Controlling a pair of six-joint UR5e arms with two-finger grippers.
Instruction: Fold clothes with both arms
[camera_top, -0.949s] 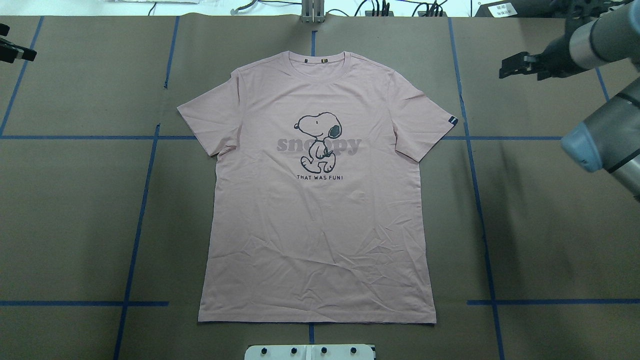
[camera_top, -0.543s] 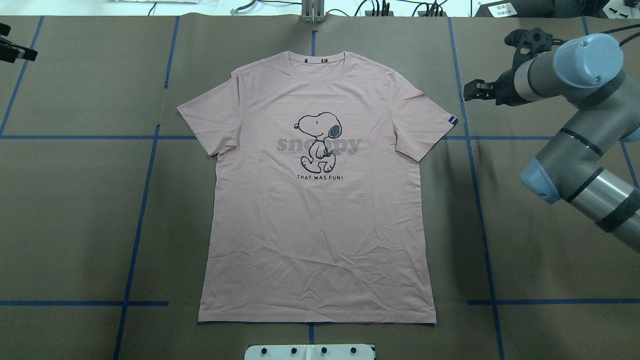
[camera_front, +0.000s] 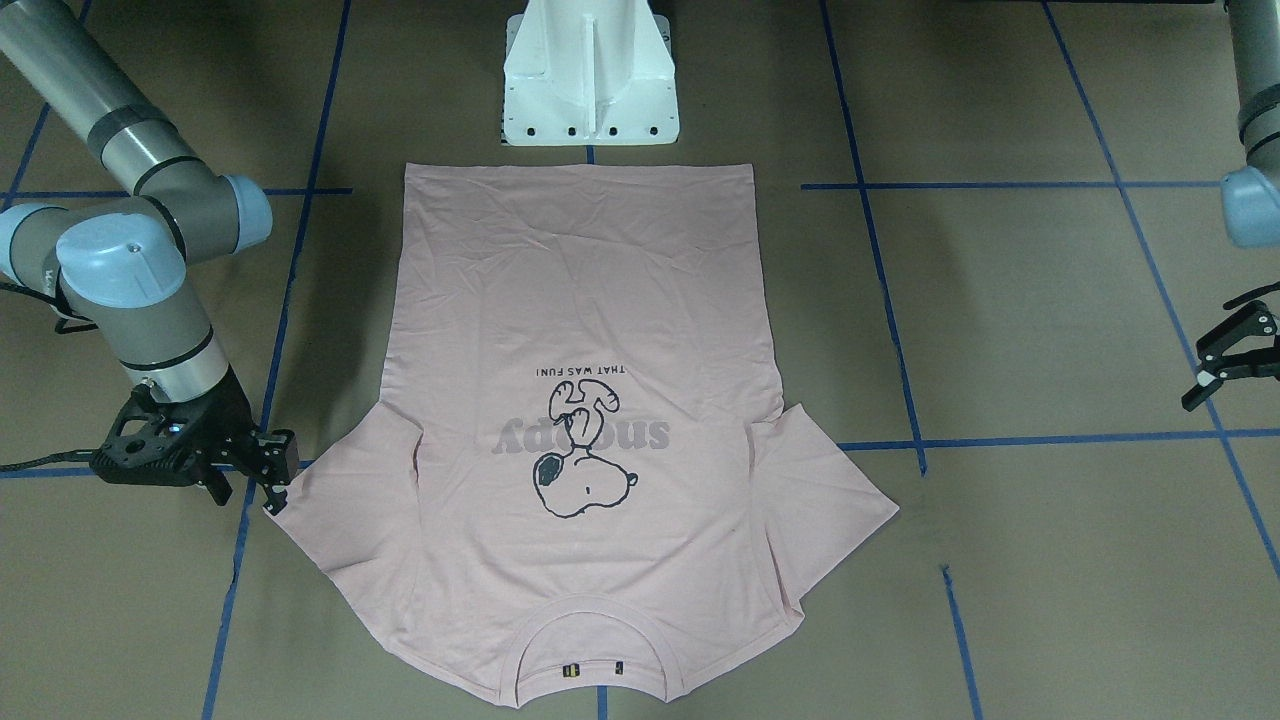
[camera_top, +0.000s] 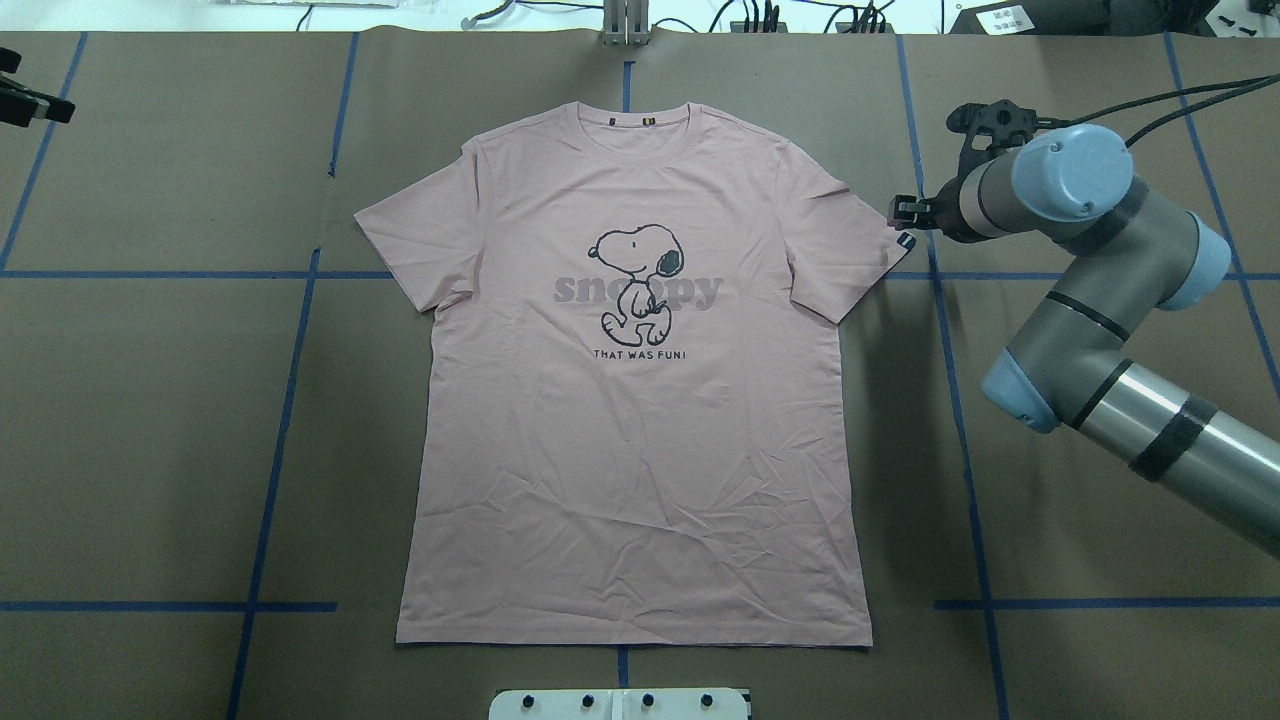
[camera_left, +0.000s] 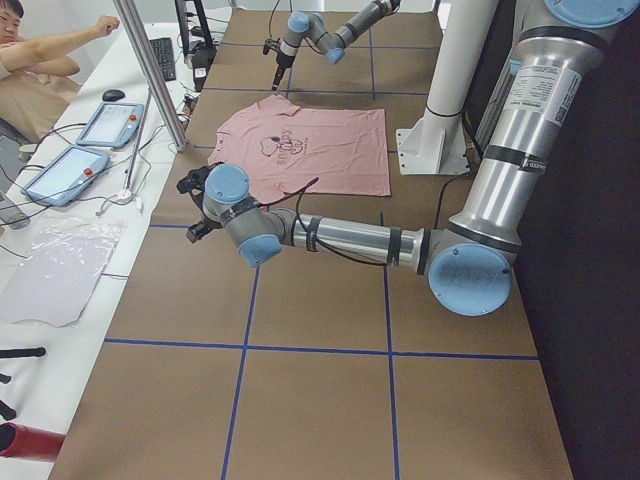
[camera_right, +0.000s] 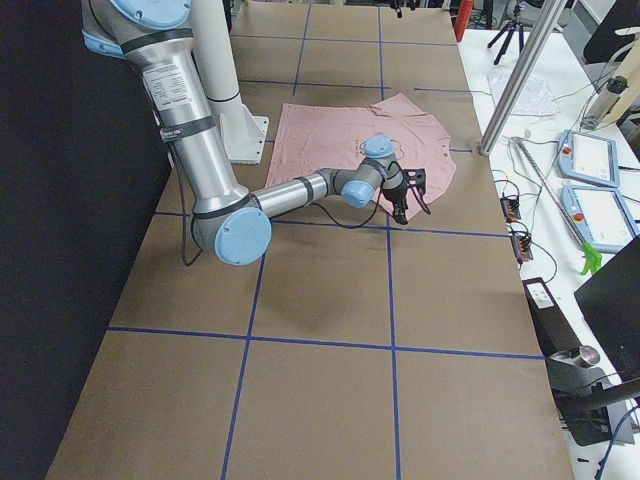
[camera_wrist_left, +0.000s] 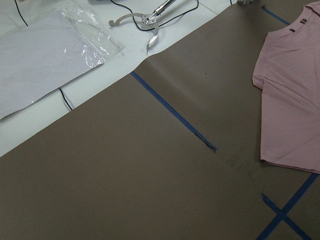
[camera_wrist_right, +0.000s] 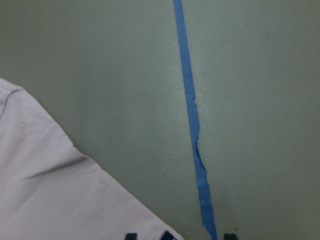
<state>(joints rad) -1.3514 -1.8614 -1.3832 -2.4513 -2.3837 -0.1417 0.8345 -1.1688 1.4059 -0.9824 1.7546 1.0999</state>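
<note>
Right gripper (camera_front: 272, 478): fingers spread, holding nothing. It sits low at the outer hem of the T-shirt's (camera_top: 640, 420) left sleeve (camera_top: 850, 240). In the right wrist view the two dark fingertips (camera_wrist_right: 131, 236) stand apart, one over the pink hem and one over the brown paper (camera_top: 160, 420) next to a blue tape line (camera_wrist_right: 192, 125). Contact with the fabric looks likely but cannot be confirmed from here. The right arm (camera_top: 1100, 300) reaches in from the T-shirt's left side, elbow bent, wrist pointing at the sleeve.

Left gripper (camera_front: 1222, 362): fingers spread, holding nothing. It hangs well away from the T-shirt, out past the right sleeve, above bare paper. The left arm (camera_front: 1255, 120) rises from it at the edge of the front view.

T-shirt: lies flat on the paper, print side up, both sleeves spread out. The collar points away from the white pedestal (camera_front: 590, 75) and the bottom hem lies just in front of it. Light creases cross the lower half.
</note>
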